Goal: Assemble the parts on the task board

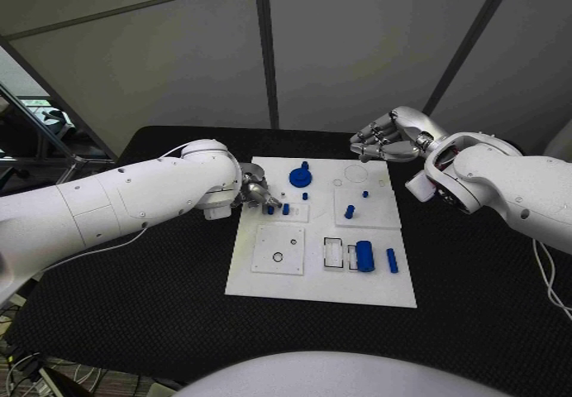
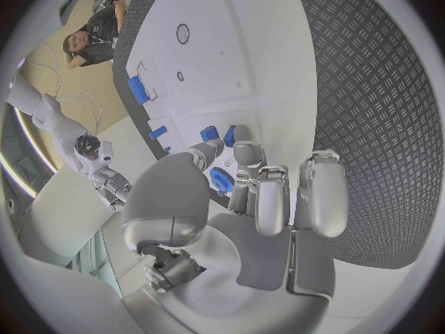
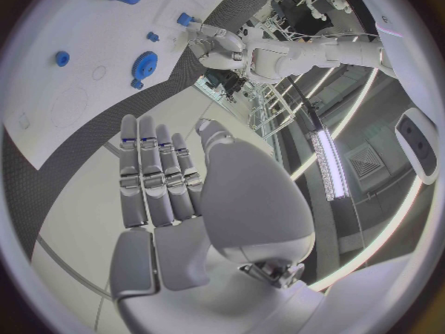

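- Now the left hand (image 1: 254, 188) reaches over the task board (image 1: 320, 285), fingertips at a small blue peg (image 1: 270, 209); grip unclear.
- Right hand (image 1: 388, 138) hovers beyond the board, fingers extended, holding nothing.

We see a black table (image 1: 143, 306) with a finely textured, matte top. A white task board (image 1: 321, 285) lies flat on it near the middle, and bare black surface shows on every side of the board. The board is a rectangle with its longer edges running away from the robot. In the left wrist view the table's top (image 2: 371, 89) shows a ribbed tread pattern next to the board's white edge (image 2: 269, 44).
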{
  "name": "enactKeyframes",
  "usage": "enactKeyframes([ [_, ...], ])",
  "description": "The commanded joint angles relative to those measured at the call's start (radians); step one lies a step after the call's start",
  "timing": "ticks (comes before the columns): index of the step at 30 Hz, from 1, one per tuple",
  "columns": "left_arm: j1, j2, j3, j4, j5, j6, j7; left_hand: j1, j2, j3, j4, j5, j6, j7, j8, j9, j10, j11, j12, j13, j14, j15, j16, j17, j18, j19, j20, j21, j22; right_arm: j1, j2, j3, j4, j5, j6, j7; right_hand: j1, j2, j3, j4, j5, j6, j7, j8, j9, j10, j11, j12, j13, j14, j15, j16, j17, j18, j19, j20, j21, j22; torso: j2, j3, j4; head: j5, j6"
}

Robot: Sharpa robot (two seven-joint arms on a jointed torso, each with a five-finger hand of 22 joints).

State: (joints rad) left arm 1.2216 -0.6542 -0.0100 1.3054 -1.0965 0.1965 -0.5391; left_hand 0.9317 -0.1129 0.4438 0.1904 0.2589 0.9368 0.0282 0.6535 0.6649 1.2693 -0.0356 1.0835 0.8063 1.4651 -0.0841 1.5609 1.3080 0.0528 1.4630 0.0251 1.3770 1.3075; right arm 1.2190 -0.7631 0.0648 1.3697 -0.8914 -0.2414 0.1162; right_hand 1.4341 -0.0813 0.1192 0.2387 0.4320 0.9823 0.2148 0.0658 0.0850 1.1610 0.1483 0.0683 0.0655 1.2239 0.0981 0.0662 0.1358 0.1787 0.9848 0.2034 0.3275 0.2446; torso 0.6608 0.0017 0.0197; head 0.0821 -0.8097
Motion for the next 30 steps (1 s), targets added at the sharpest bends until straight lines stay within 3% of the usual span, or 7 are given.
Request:
enactKeyframes([
  [1,0.000,0.001,0.000,0.002,0.004,0.006,-0.006,-0.009,0.002,-0.008,0.000,-0.005,0.008,0.001,-0.003,-0.002,0.008,-0.002,0.004,0.001,0.104,-0.008,0.006,0.257,-0.004,0.034,-0.007,0.006,0.084,0.002,0.001,0.001,0.000,-0.001,0.006,0.007,-0.010,-0.002,0.000,-0.005,0.004,-0.007,-0.001,-0.002,-0.002,-0.006,0.000,-0.001,0.000,-0.005,0.001,-0.002,-0.002,0.002,0.007,0.002,-0.005,-0.002,0.000,0.0001,-0.0011,-0.001,0.000],
  [18,0.000,-0.005,0.000,0.000,0.003,0.001,-0.005,-0.008,-0.001,-0.021,0.003,-0.005,0.006,0.002,-0.005,-0.003,0.003,-0.002,-0.003,-0.009,0.101,-0.008,0.000,0.249,-0.001,0.028,-0.007,-0.008,0.071,0.002,0.002,0.001,-0.003,-0.001,0.008,0.008,-0.010,-0.002,0.000,-0.005,0.004,-0.007,-0.001,-0.002,-0.002,-0.006,0.000,-0.001,0.000,-0.005,0.001,-0.002,-0.002,0.002,0.007,0.002,-0.005,-0.002,0.000,-0.0002,-0.0003,-0.003,-0.001],
  [25,0.000,-0.009,0.003,0.006,0.025,-0.064,0.002,-0.022,-0.027,-0.099,0.035,-0.006,-0.021,0.013,-0.025,-0.014,-0.030,0.007,-0.036,-0.057,0.096,-0.002,-0.012,0.230,0.004,0.020,-0.003,-0.031,0.052,0.001,0.003,0.001,-0.006,-0.001,0.012,0.007,-0.010,-0.002,0.000,-0.005,0.004,-0.007,-0.001,-0.002,-0.002,-0.006,0.000,-0.001,0.000,-0.005,0.001,-0.002,-0.002,0.002,0.007,0.002,-0.005,-0.002,0.001,0.0007,-0.0012,-0.004,-0.002],
  [30,0.001,-0.012,0.003,0.005,0.033,-0.082,0.004,-0.010,-0.030,-0.154,0.056,-0.006,-0.022,0.015,-0.029,-0.020,-0.038,0.009,-0.040,-0.066,0.095,-0.001,-0.015,0.226,0.005,0.019,-0.002,-0.038,0.048,0.001,0.005,0.001,-0.008,-0.001,0.015,0.006,-0.011,-0.003,0.000,-0.005,0.005,-0.007,-0.001,-0.002,-0.002,-0.006,0.000,-0.001,0.000,-0.005,0.002,-0.002,-0.002,0.002,0.007,0.002,-0.006,-0.002,0.000,0.0003,-0.0012,-0.005,-0.003],
])
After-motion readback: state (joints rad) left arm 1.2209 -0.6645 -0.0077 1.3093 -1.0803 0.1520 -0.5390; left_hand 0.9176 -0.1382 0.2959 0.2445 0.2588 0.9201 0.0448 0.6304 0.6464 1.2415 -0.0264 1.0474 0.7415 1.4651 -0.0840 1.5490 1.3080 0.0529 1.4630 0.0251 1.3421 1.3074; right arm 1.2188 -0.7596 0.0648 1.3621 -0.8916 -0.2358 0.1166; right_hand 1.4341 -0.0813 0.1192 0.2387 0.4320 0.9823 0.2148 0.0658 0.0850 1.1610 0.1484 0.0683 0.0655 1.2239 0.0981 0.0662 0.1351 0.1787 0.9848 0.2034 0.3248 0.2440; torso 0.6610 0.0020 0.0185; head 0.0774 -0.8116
